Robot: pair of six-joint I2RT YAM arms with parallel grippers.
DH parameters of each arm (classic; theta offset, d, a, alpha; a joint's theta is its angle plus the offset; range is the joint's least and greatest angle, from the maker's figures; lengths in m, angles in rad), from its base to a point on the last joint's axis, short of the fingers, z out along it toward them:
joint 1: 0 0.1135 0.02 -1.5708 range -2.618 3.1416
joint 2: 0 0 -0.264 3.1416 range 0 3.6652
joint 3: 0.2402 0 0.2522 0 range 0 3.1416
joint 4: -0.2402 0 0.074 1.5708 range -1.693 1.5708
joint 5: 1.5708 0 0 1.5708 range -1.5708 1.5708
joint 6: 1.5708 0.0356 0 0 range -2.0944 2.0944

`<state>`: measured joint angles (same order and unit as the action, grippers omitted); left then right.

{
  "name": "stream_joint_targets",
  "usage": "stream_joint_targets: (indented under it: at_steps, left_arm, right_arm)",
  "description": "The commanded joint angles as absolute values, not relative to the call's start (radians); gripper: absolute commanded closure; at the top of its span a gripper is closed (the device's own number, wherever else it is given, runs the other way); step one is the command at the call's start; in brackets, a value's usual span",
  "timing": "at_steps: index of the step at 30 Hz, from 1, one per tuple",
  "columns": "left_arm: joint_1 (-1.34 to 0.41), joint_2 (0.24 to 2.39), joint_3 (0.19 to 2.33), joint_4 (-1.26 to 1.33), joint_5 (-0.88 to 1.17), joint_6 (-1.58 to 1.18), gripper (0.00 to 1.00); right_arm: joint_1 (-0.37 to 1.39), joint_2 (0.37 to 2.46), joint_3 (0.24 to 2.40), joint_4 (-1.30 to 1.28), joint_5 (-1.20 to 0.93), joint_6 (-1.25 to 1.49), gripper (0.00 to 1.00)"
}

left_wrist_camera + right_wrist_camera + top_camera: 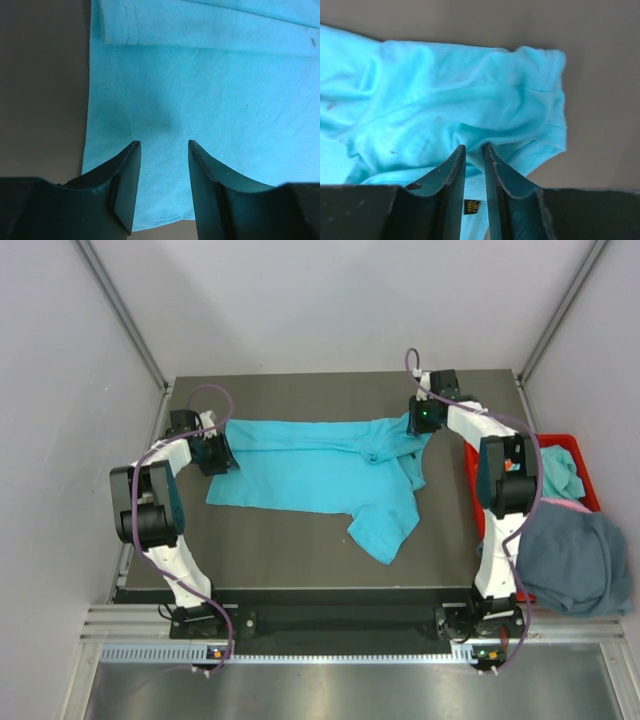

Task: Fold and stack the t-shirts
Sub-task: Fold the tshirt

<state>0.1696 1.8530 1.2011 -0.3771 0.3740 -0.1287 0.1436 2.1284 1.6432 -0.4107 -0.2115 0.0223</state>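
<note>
A bright turquoise t-shirt (pixel 320 470) lies stretched sideways on the dark table, its upper edge folded over and one sleeve trailing toward the front. My left gripper (pixel 215 453) is at the shirt's left end. In the left wrist view it (pixel 164 144) is open, jaws apart just above the flat cloth (pixel 210 90) near the hem. My right gripper (pixel 424 420) is at the shirt's far right end. In the right wrist view it (pixel 474 146) is slightly open above the bunched turquoise cloth (pixel 445 95).
A red plastic bin (pixel 560 439) stands at the table's right edge with more cloth in it (pixel 562 475). A slate blue-grey t-shirt (pixel 575 560) hangs over its near side, with a pinkish edge (pixel 568 505) above it. Grey walls enclose the table.
</note>
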Motion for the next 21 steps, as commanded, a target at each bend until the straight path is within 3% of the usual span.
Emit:
stream_joint_targets:
  at_steps: [1,13,21]
  left_arm:
    - [0.175,1.844,1.227,-0.357,0.385,-0.121,0.52]
    - [0.175,1.833,1.226,-0.362,0.387,-0.118,0.52]
    - [0.178,1.827,1.226,-0.361,0.387,-0.117,0.52]
  right_arm:
    - [0.193,2.036,1.646,-0.380,-0.224,0.018,0.77]
    - [0.256,2.146,1.721,-0.423,-0.210,0.008,0.76]
    - [0.249,2.048,1.651,-0.384,-0.156,-0.031,0.75]
